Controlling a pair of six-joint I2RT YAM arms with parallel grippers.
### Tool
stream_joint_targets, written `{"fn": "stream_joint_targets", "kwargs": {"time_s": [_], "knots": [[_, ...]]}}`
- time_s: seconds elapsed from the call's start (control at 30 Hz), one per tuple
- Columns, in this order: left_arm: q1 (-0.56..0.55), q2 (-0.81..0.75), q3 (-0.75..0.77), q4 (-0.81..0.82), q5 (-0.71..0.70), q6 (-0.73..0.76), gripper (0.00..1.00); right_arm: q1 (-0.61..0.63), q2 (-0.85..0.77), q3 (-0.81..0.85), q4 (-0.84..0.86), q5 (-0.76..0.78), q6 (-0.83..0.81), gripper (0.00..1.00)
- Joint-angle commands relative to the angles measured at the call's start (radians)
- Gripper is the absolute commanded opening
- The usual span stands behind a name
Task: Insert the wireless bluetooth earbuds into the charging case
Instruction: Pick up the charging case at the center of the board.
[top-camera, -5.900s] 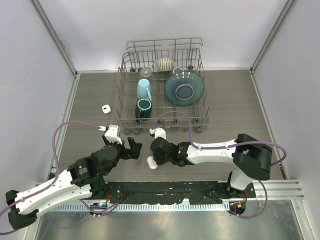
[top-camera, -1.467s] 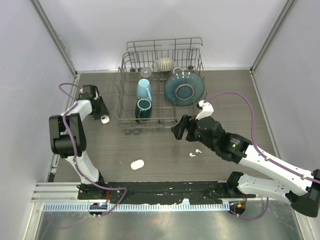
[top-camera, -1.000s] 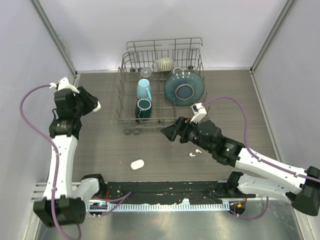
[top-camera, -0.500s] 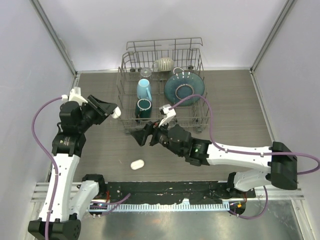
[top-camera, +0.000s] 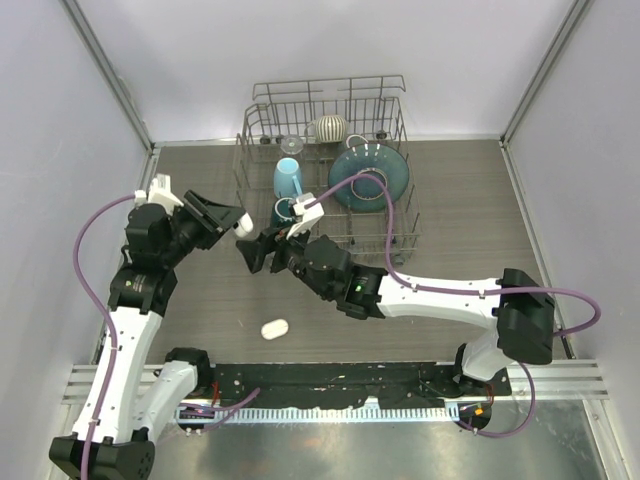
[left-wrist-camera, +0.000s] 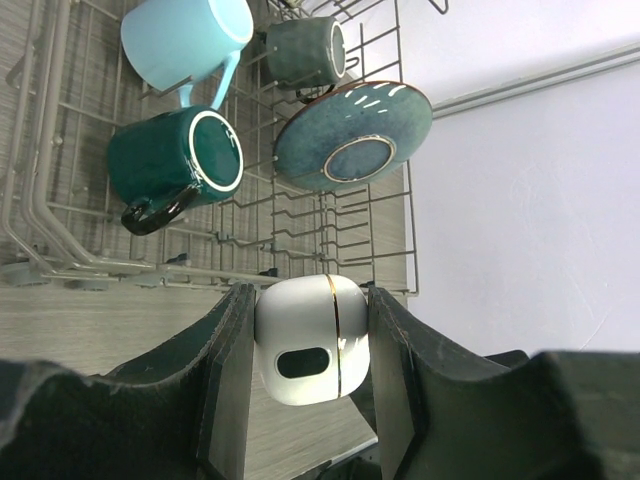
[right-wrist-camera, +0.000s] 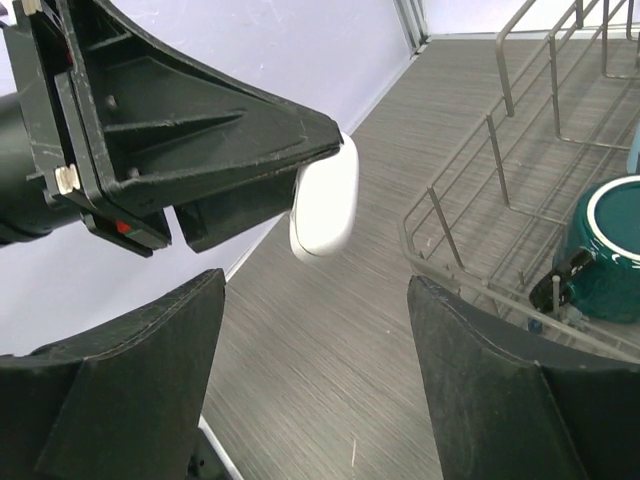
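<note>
Left of centre in the top view, the left gripper (top-camera: 234, 221) clamps the white case (left-wrist-camera: 310, 340); the right gripper (top-camera: 254, 254) faces it, jaws apart.

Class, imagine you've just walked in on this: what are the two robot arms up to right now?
The left gripper holds a small white charging case off the table, pinched between its fingers, near the front left corner of the dish rack. The right gripper, open and empty, reaches across and faces the case from close by without touching it. A small white oval piece lies alone on the table nearer the arms' bases. No earbuds are visible in these views.
</note>
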Motion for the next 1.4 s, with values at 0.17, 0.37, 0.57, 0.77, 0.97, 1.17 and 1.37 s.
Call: {"fn": "stream_joint_targets", "kwargs": {"time_s": [0.17, 0.37, 0.57, 0.77, 0.97, 1.17, 1.37], "knots": [[-0.015, -0.012, 0.004, 0.082, 0.041, -0.03, 0.08, -0.063, 0.036, 0.062, 0.114, -0.06, 0.002, 0.69], [-0.025, -0.013, -0.011, 0.104, 0.05, -0.048, 0.08, -0.094, 0.065, 0.084, 0.136, -0.128, 0.005, 0.65], [-0.036, -0.012, -0.024, 0.128, 0.052, -0.065, 0.08, -0.117, 0.094, 0.113, 0.108, -0.157, 0.019, 0.57], [-0.042, -0.012, -0.03, 0.15, 0.056, -0.076, 0.08, -0.12, 0.1, 0.108, 0.108, -0.18, 0.026, 0.28], [-0.042, -0.015, -0.05, 0.194, 0.088, -0.061, 0.23, -0.132, 0.045, 0.081, 0.104, -0.233, 0.016, 0.01], [-0.044, -0.003, -0.024, 0.251, 0.15, 0.137, 0.99, -0.224, -0.109, 0.036, -0.02, -0.494, 0.005, 0.01], [-0.042, 0.057, 0.015, 0.462, 0.483, 0.307, 1.0, -0.463, -0.333, -0.016, -0.275, -0.957, -0.012, 0.01]]}}
